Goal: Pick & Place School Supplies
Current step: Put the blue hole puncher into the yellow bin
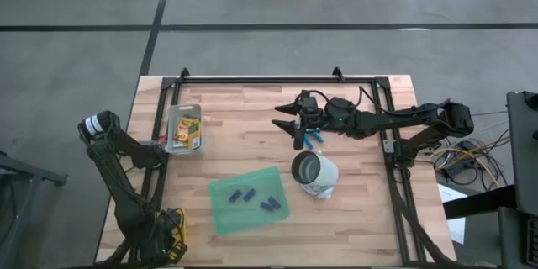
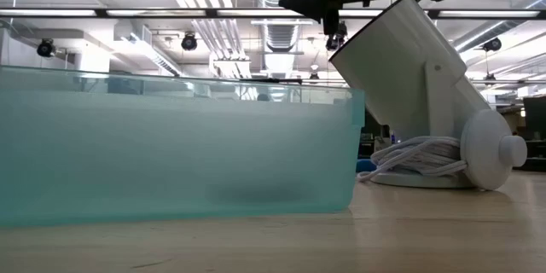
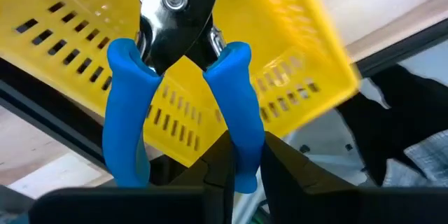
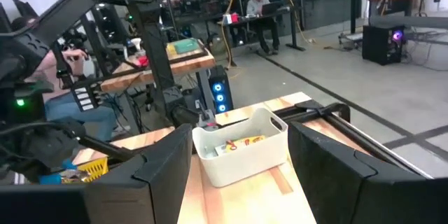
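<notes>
- Wooden desk (image 1: 252,109) planks are carrying a white bin (image 1: 173,116) of crayon boxes (image 1: 187,133), a green bin (image 1: 252,214) with purple-blue pieces (image 1: 242,194), and a white corded device (image 1: 324,181) lying tilted.
- At the desk's near left corner, the left gripper (image 1: 171,225) is pinching a blue-handled tool (image 3: 175,63). Its fingers (image 3: 287,175) are standing narrow around one handle, and the yellow mesh basket (image 3: 294,56) is lying just beyond.
- My reading is that a drop into the basket is being set up. To do it well, the tool's metal nose should be hanging over the basket's opening, not its slanted wall, before the fingers are let go.
- The right gripper (image 1: 297,130) is hovering with fingers spread wide by a second blue tool (image 1: 314,139) on the desk. For a clean pick it should be coming down with its fingers across the handles.
- From above, the left arm is covering most of the basket, so the tool's position over the rim is hard to judge.
- From desk height, the green bin's side is blocking the pieces and the white bin.
</notes>
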